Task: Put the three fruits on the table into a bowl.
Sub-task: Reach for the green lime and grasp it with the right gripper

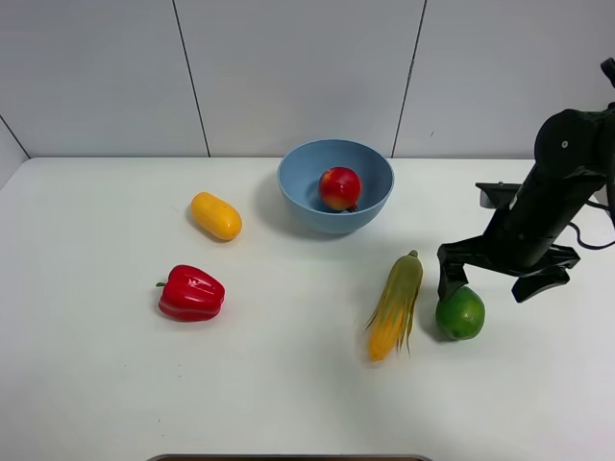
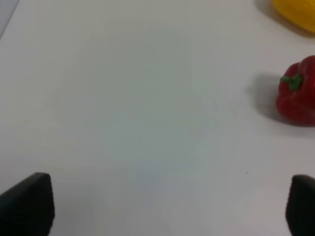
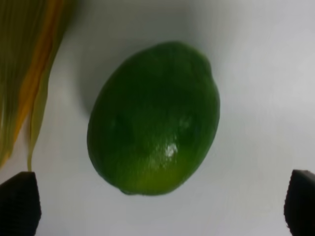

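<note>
right gripper: jaws spread wide, holding nothing. it sits directly over the green lime, and in the wrist view each dark fingertip stands clear of the fruit. the lime lies on the white table, toward its right side, just beside the corn cob with its yellow-green husk.

left gripper: jaws also wide apart, holding nothing, with bare tabletop beneath. the red bell pepper and the edge of the yellow-orange mango-like fruit lie beyond it.

remaining items, overhead view: the red-and-yellow apple-like fruit rests inside the light-blue bowl at the back centre of the table. the mango-like fruit lies on the table left of the bowl, apart from it. the pepper lies nearer the front, below the mango-like fruit.
</note>
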